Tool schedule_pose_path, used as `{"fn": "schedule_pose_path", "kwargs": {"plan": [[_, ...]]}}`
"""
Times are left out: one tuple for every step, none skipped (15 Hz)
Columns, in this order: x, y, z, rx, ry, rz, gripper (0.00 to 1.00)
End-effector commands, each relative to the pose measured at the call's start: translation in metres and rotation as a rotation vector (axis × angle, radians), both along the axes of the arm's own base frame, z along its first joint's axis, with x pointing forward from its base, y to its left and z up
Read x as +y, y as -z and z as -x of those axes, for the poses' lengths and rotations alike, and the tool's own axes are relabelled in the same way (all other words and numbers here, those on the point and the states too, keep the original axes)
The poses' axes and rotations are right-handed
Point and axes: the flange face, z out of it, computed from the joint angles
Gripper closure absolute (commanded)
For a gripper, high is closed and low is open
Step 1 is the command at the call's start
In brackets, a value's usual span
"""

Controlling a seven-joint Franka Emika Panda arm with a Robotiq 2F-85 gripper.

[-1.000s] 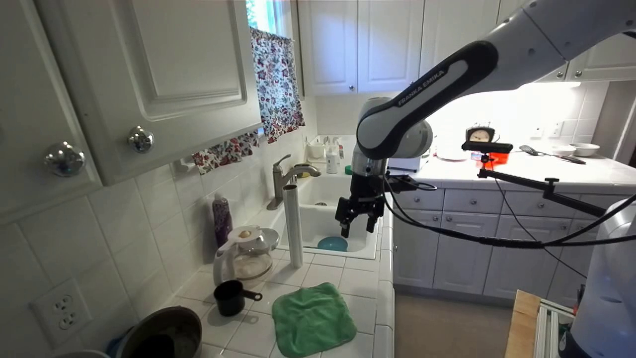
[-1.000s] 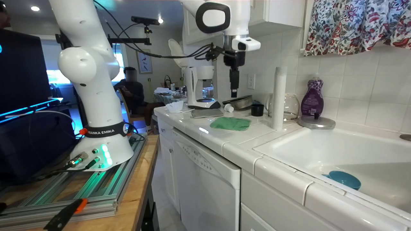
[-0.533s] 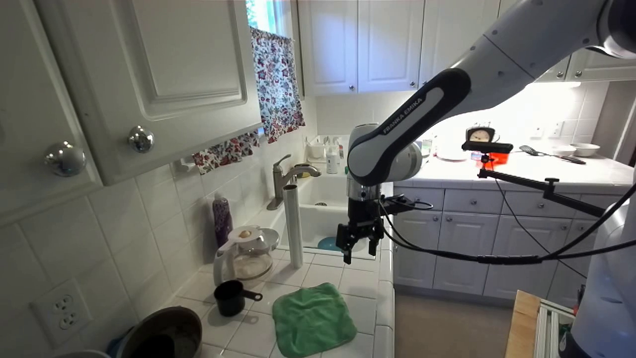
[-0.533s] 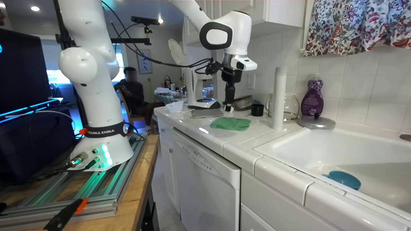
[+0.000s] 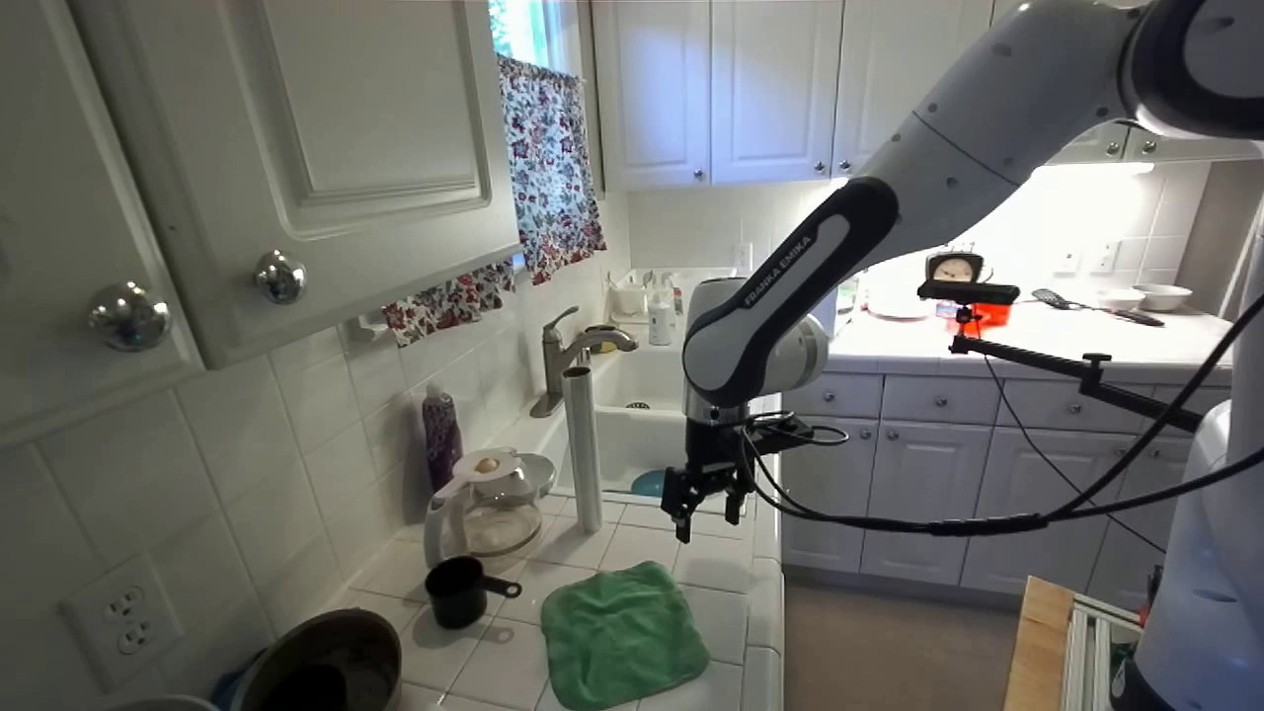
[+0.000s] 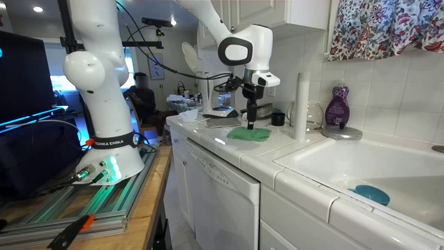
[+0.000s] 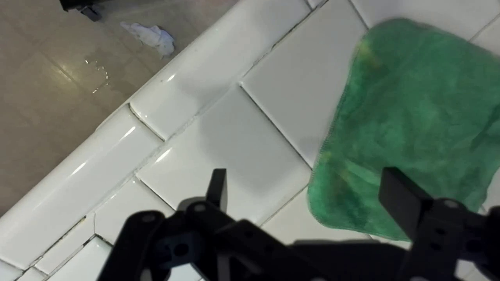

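Down slopes the arm (image 5: 948, 163) across the counter (image 5: 711, 563), wrist (image 5: 718, 410) hanging nearly plumb! The jaws stand wide apart, poised low with nothing between them, and there's the green cloth (image 7: 414, 128), spread out on the counter close by.

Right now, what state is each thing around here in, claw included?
Gripper, open, holding nothing.
Green cloth, spread on the counter, slightly wrinkled.
Coffee pot, upright, looks empty.
Black cup, standing on the counter.
Blue cup, in the sink.
Faucet, appears off.
Purple bottle, upright.
White tube, standing on end.
Dishwasher, shut.
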Motion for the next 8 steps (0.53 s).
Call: {"fn": "schedule_pose_path", "kwargs": {"plan": [[0.006, 0.041, -0.027, -0.006, 0.023, 0.021, 0.00], [0.010, 0.049, -0.032, -0.010, 0.021, 0.013, 0.00], [0.016, 0.057, -0.038, -0.014, 0.015, 0.010, 0.00], [0.023, 0.061, -0.043, -0.021, 0.003, 0.005, 0.00], [0.030, 0.064, -0.047, -0.028, -0.008, 0.006, 0.00], [0.038, 0.065, -0.052, -0.036, -0.022, 0.003, 0.00], [0.045, 0.066, -0.056, -0.044, -0.032, 0.009, 0.00], [0.051, 0.068, -0.060, -0.048, -0.042, 0.007, 0.00]]}}
